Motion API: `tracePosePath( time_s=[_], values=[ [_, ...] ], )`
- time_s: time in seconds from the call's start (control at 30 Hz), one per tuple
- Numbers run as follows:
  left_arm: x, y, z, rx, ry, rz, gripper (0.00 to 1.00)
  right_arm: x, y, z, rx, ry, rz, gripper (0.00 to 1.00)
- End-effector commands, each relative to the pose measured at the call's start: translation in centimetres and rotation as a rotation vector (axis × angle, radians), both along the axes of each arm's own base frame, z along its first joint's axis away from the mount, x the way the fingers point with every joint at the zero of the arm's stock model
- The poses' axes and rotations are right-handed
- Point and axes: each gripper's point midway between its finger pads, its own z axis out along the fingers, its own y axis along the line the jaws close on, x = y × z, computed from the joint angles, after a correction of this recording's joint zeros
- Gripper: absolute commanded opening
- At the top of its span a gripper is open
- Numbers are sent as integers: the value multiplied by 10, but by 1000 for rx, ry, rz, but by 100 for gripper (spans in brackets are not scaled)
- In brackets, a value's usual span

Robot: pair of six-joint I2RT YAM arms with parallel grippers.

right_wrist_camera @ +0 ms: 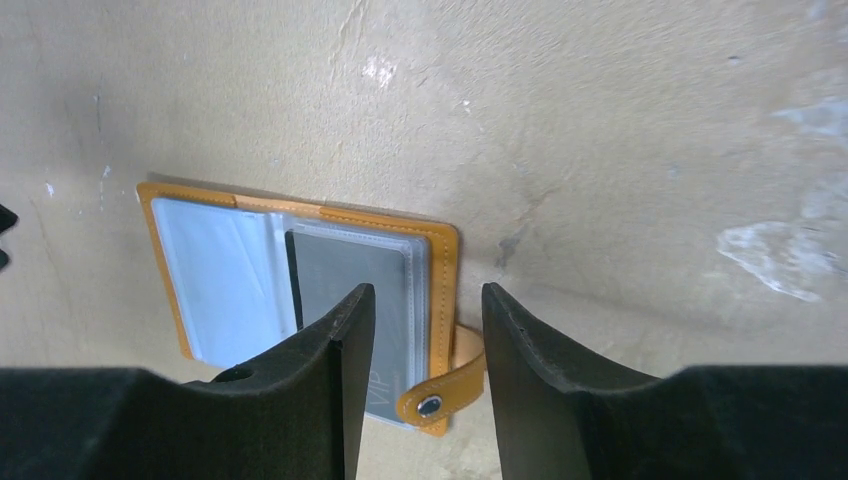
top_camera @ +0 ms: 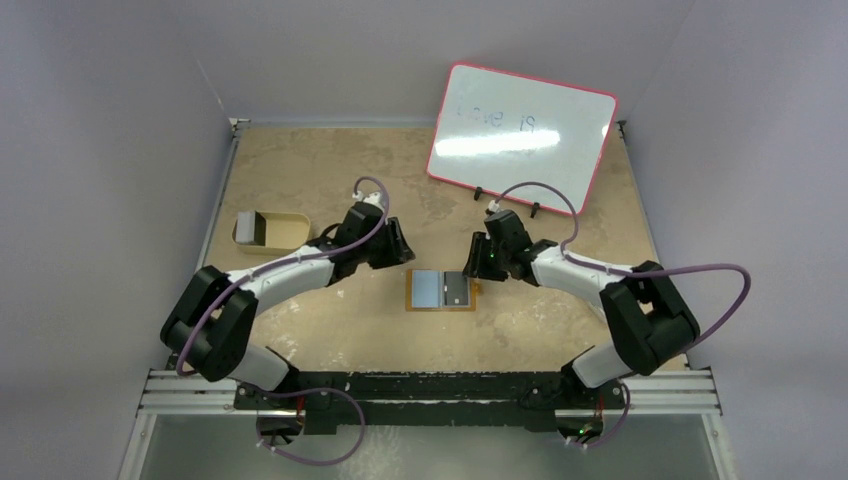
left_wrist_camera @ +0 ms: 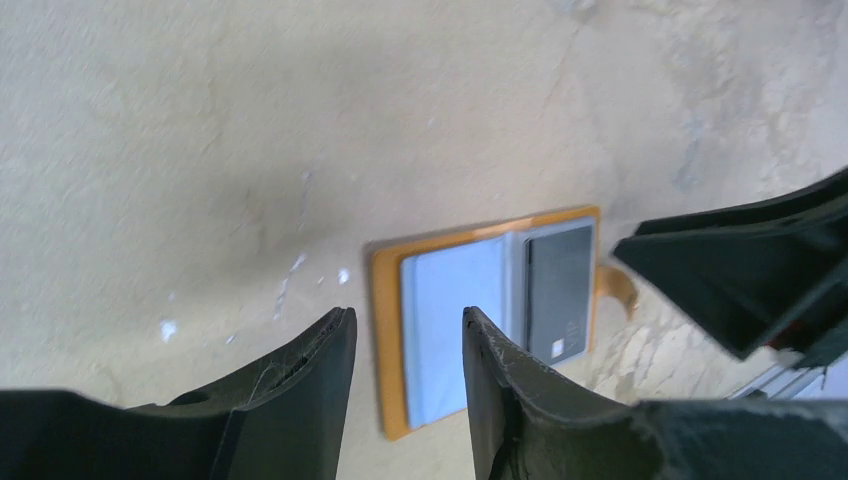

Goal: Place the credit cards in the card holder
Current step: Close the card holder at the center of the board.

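One open card holder (right_wrist_camera: 443, 270), flat

Pink-rimmed whiteboard (top_camera: 521, 135) at the table's (top_camera: 330, 165) far right; grey block (top_camera: 247, 228) inside beige tray (top_camera: 290, 232) at left.

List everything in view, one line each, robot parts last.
table: one, mottled tan, under everything
card holder: one, orange-brown, lying open at the table's middle between the arms, snap tab unfastened
pale blue card: one, in the holder's left half in the top view; it may be only an empty sleeve
dark grey card: one, in a clear sleeve in the holder's right half
whiteboard: one, white with a pink-red frame, far right, propped up
tray: one, beige, at the left edge
grey block: one, grey, in the tray's left end
left arm: one, black and white, left of the holder, jaws apart, empty
right arm: one, black and white, right of the holder, jaws apart, empty
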Motion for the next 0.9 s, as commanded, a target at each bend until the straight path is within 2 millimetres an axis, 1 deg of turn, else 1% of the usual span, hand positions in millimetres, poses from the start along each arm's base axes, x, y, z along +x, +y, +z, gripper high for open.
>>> tracePosePath(
  time_s=[0.0, 0.13, 0.23, 0.37, 0.5, 0.7, 0.8, 0.87],
  values=[
    [-9, 21, -6, 26, 3, 39, 44, 4, -17, 27, -82, -62, -33, 48],
    [-15, 21, -10, 1, 22, 43, 45, -7, -21, 28, -88, -54, -43, 50],
    [-17, 18, -12, -29, 23, 47, 47, -15, -18, 25, -91, -45, -30, 52],
    [-17, 2, -12, -135, 27, 28, 47, -24, -6, 20, -85, -27, -8, 53],
    [-20, -7, -19, -191, 59, 27, 47, -30, -1, 13, -106, -10, -7, 52],
    [-23, -8, -26, -204, 79, 32, 47, -35, -19, 4, -196, 5, -57, 51],
    [-22, -10, -24, -221, 78, 30, 47, -36, -24, 2, -218, 6, -73, 45],
    [-22, -13, -22, -243, 78, 30, 47, -35, -25, 2, -219, 0, -80, 37]
  ],
)
